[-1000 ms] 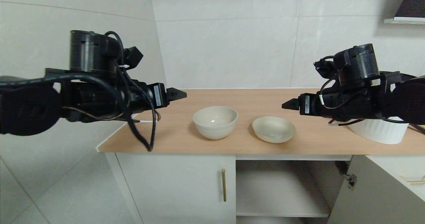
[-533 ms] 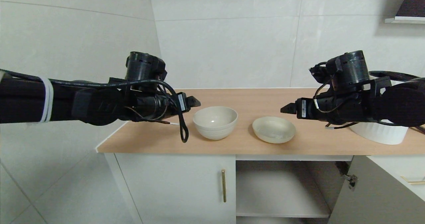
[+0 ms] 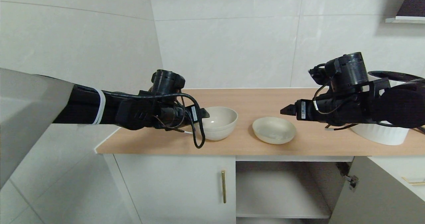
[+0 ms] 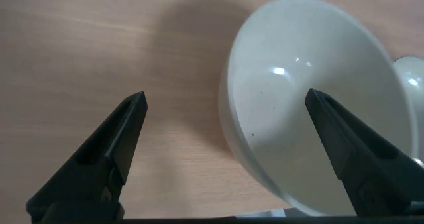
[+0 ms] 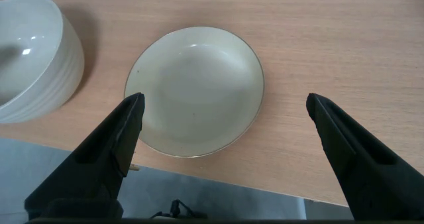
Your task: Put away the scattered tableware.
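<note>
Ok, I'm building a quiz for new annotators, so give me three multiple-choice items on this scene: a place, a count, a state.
1. Where is the left gripper? A) at the deep bowl's rim B) on the floor C) against the wall
2. How many dishes stand on the countertop? A) one B) three C) five
3. The right cabinet door is: A) shut B) removed C) open
Answers: 1 A, its open fingers straddle the rim; 2 B, deep bowl, shallow dish, ribbed white dish; 3 C, it stands swung out, baring the shelf.

1 bowl (image 3: 220,124); 1 plate (image 3: 274,130) — 1 ribbed dish (image 3: 382,136)
</note>
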### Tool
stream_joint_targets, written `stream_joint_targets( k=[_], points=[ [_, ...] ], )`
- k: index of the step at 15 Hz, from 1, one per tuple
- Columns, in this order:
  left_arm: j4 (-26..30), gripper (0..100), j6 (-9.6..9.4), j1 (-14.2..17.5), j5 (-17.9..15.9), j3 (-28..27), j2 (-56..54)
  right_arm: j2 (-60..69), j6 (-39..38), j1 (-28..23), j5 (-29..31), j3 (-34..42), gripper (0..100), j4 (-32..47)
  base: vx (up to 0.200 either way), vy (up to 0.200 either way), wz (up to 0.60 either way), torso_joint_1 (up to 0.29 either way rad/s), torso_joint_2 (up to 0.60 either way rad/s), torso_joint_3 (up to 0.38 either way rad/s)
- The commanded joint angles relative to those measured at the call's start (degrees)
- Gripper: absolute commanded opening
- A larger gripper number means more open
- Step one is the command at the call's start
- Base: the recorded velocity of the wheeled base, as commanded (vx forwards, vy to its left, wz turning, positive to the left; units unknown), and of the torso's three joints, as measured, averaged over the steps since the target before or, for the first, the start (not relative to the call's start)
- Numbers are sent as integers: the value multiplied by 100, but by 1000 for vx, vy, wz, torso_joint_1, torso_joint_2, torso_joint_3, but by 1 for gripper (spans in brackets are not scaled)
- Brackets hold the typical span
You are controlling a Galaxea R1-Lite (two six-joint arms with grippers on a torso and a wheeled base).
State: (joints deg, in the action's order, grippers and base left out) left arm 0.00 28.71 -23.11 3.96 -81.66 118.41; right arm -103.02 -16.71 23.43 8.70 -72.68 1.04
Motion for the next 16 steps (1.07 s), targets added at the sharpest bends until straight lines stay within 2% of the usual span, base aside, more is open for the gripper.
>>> stream_joint_targets(
  k=[1, 3, 4, 6, 16],
  points=[
    [0, 100, 12, -27, 8, -7, 112, 19, 1, 4, 0, -9, 100, 2, 0, 0, 0, 0, 0, 0],
    [0, 100, 12, -27, 8, -7, 77, 37, 1, 4, 0, -1, 100, 2, 0, 0, 0, 0, 0, 0],
    [0, 0, 82, -44, 8, -7, 42, 37, -7, 4, 8, -1, 100, 2, 0, 0, 0, 0, 0, 0],
    [0, 0, 126, -53, 8, 10, -55, 28, 1, 4, 52, -1, 100, 2, 0, 0, 0, 0, 0, 0],
    [0, 0, 109, -106, 43, 239, -433, -174, 10, 4, 70, -44, 100, 37, 0, 0, 0, 0, 0, 0]
  ],
)
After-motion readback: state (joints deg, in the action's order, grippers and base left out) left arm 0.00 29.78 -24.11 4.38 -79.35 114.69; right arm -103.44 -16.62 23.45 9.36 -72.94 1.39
